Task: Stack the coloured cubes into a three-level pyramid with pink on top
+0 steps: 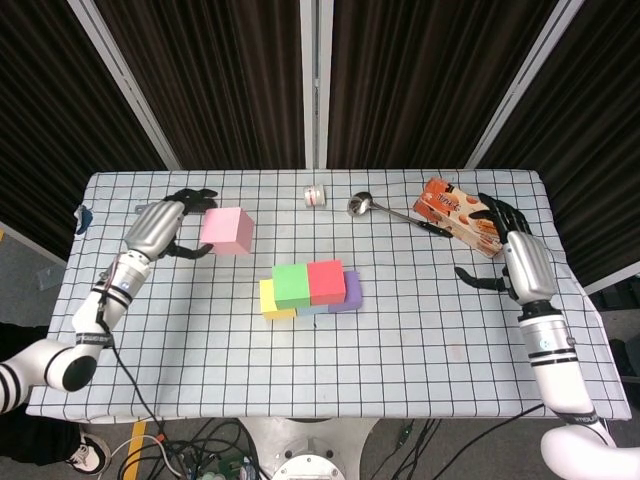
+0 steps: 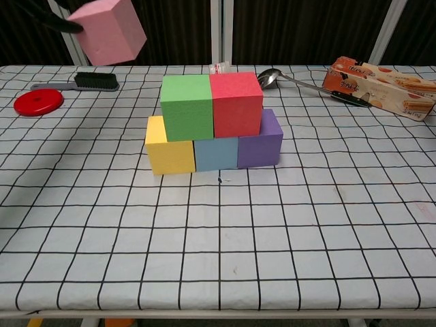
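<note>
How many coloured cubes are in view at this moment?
6. Yellow cube, blue cube and purple cube form the bottom row; green cube and red cube sit on them; pink cube is held aloft by the left robot hand.

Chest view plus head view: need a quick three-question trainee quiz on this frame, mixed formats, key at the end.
1. True or false: the pink cube rests on the green cube.
2. Which hand holds the pink cube? A) left hand B) right hand C) neither
3. Fill in: the bottom row reads yellow cube, blue cube, ____ cube, left to right in the chest view.

Key: 1 false, it is held in the air; 2 A; 3 purple.
</note>
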Available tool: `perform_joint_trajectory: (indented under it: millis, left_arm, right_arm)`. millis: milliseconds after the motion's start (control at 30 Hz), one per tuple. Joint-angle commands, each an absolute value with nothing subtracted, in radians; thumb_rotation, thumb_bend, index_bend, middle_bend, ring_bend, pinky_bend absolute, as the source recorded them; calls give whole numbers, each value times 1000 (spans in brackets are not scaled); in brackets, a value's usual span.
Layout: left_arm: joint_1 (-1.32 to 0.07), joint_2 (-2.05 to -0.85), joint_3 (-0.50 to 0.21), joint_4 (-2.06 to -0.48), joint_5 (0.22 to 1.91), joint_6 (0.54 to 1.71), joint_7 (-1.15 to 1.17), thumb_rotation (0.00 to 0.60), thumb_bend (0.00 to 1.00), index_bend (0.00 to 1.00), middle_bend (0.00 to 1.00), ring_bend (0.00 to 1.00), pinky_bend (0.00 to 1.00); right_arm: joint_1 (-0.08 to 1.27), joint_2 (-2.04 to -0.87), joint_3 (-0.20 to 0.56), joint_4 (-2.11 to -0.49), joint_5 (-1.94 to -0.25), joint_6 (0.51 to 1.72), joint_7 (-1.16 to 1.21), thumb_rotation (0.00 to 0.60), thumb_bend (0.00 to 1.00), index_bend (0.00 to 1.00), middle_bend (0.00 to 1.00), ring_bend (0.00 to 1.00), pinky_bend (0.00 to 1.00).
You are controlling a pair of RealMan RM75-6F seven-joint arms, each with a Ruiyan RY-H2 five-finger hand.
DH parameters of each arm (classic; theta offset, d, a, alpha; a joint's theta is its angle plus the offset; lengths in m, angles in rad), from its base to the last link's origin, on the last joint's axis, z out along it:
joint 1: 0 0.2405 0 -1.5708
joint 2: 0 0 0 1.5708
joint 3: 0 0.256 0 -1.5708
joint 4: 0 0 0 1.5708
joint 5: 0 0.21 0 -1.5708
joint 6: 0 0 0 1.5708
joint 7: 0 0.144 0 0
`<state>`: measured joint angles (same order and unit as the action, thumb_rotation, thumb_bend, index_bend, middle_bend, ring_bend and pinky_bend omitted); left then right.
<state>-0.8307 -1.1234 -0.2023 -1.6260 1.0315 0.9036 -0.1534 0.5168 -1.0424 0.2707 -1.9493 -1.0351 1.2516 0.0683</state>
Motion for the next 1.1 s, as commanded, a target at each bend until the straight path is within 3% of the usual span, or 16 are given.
perform_joint_trajectory:
  millis: [33,333,600,1100]
  left_arm:
    - [-823,-1031,-279,-1787,911,981,-19,600,297,168,459,144,214]
    - [-889,-1086,-311,-1887,814,1027,150,600,295,172,475,161,204]
    - [-975,-1177,-307,-1910,645,1068,335,600,294,174,487,183,195]
    - [-1077,-1194,-332,-2048,399,1165,532,600,293,174,487,183,177]
  right_arm:
    - [476,-1043,245,-1917,-1071,1264,110,600,106,0,230,0,0]
    - [403,-1083,202,-1795,-1115,1283,155,600,106,0,197,0,0]
    - [375,-1065,232,-1789,-1136,1303,189,600,105,0,197,0,0]
    - [401,-1029,300,-1828,-1123,1263,165,600,101,0,195,0,0]
